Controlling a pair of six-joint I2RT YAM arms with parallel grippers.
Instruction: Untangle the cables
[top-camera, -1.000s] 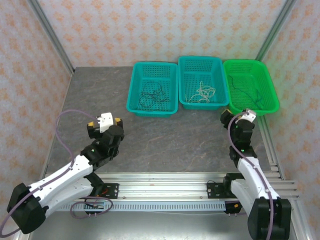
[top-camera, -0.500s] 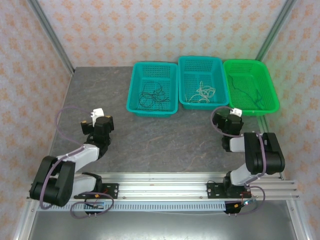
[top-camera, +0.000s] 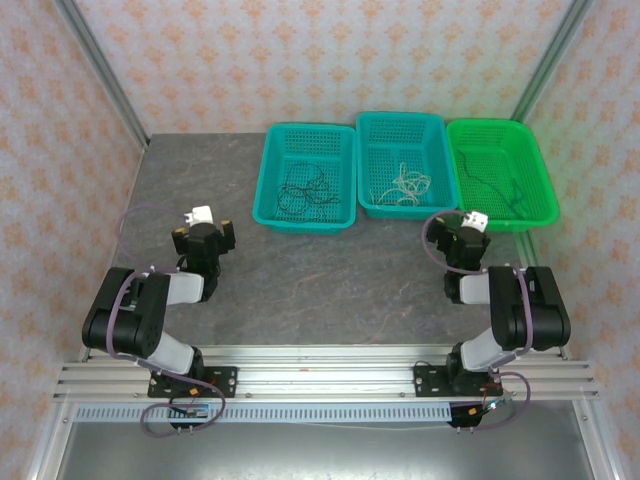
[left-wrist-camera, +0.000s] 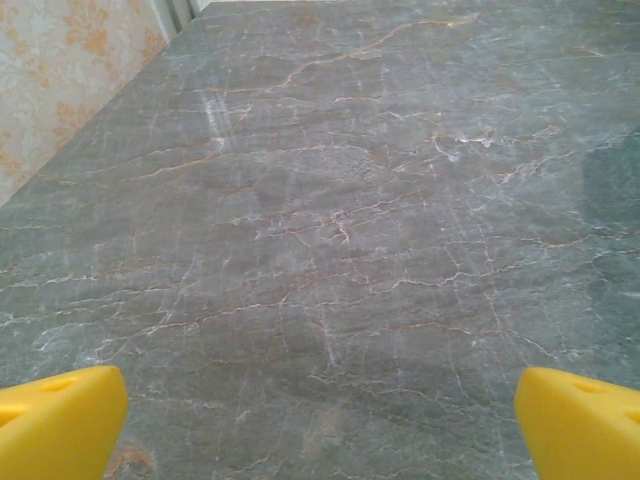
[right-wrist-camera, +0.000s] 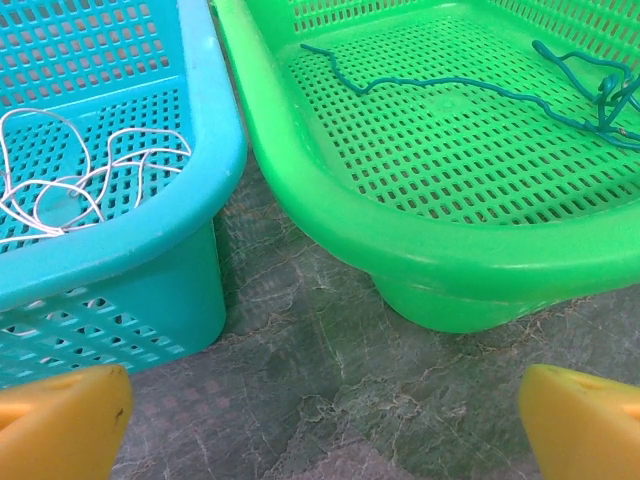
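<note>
Left gripper (left-wrist-camera: 320, 430): jaws wide apart, nothing between them; it sits low over the bare grey marbled table (top-camera: 330, 270), on the left side, well apart from the baskets.
Right gripper (right-wrist-camera: 320, 425): jaws also wide apart and holding nothing; it is low over the table, just in front of the place where the middle basket and the green basket meet.
Black cables (top-camera: 303, 192): a loose squiggle on the bottom of the left teal basket (top-camera: 262, 190).
Whitish cables (right-wrist-camera: 70, 170): thin loops lying in the middle teal basket (right-wrist-camera: 215, 130), towards its near side.
Green cables (right-wrist-camera: 470, 85): a long wavy wire and a small clump inside the green basket (right-wrist-camera: 330, 190), which is the one at the right.
Baskets: three perforated plastic ones side by side at the far part of the table, touching or almost touching.
Arms: both folded back near their bases, with purple-grey cables looping along them.
</note>
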